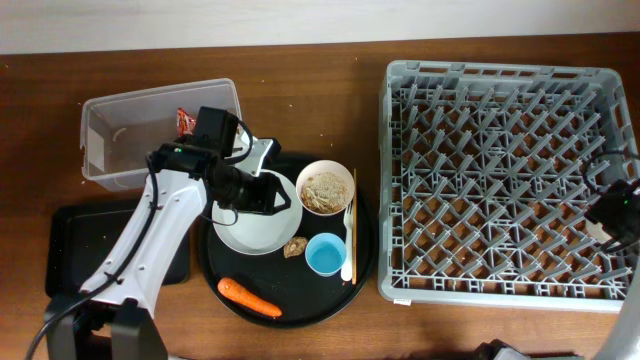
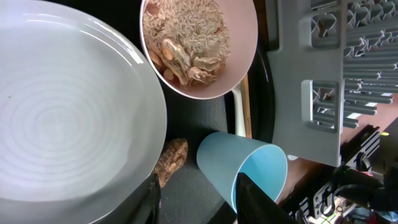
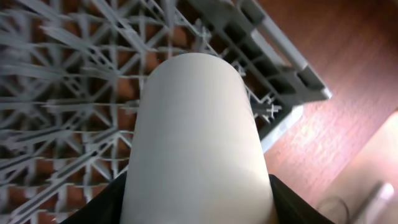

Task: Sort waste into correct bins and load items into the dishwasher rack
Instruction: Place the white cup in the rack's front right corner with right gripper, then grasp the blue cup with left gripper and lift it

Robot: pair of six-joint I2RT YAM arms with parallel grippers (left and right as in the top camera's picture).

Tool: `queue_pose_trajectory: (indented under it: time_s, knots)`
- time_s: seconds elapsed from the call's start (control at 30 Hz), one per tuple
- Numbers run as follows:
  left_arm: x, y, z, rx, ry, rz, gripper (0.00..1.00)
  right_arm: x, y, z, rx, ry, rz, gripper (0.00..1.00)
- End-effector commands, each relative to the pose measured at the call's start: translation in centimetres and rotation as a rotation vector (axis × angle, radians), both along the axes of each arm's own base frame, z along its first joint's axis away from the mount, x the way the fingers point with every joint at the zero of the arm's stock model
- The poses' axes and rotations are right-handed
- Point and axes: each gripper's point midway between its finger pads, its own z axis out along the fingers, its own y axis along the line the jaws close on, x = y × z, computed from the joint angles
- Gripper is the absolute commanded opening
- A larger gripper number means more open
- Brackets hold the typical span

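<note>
My left gripper (image 1: 283, 197) hovers open over the round black tray, between the pale grey plate (image 2: 62, 112) and the light-blue cup (image 2: 249, 165), holding nothing. The white-pink bowl (image 2: 239, 43) is full of beige food scraps (image 2: 183, 37). A brown lump (image 2: 171, 158) lies by the plate's rim. The white fork (image 1: 348, 240) and chopsticks (image 1: 354, 215) lie beside the bowl, and the carrot (image 1: 250, 297) is at the tray's front. My right gripper (image 3: 198, 200) is shut on the white cup (image 3: 196, 137), above the near right corner of the dishwasher rack (image 3: 68, 93).
The clear tub (image 1: 110, 110) at the back left holds the red wrapper (image 1: 186, 121). A shallow black rectangular tray (image 1: 75, 240) lies in front of it, partly under my left arm. The round black tray (image 1: 300, 300) nearly touches the rack's left wall (image 1: 385, 180).
</note>
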Motion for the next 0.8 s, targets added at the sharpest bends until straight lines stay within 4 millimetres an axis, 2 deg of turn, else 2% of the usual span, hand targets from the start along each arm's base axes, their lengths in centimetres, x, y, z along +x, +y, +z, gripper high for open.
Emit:
queue_pose_trajectory:
  time_s: [0.0,0.13,0.37,0.47,0.53,0.57,0.67,0.77]
  knots:
    - [0.2,0.1,-0.1,0.007,-0.008,-0.013,0.39,-0.2,-1.4,-1.5,0.017,0.065,-0.061,0.45]
    - [0.2,0.1,-0.1,0.007,-0.008,-0.013,0.38,0.2,-1.8,-4.4,0.077,0.143,-0.073,0.45]
    - [0.2,0.1,-0.1,0.007,-0.008,-0.013,0.39,0.8,-2.0,-7.7,0.145,0.222,-0.079,0.45]
    - [0.2,0.1,-0.1,0.007,-0.008,-0.013,0.39,0.9,-2.1,-8.4,0.154,0.235,-0.078,0.46]
    - [0.2,0.1,-0.1,0.007,-0.008,-0.013,0.39,1.2,-2.3,-8.4,0.151,0.223,-0.077,0.70]
    - [0.2,0.1,-0.1,0.007,-0.009,-0.013,0.39,1.6,-2.1,-8.4,0.165,0.203,-0.073,0.97]
    - [0.2,0.1,-0.1,0.007,-0.008,-0.013,0.44,3.0,-1.0,-8.1,0.232,0.131,-0.050,0.98]
    - [0.2,0.1,-0.1,0.007,-0.008,-0.013,0.45,3.8,-0.6,-6.0,0.233,0.082,-0.034,0.98]
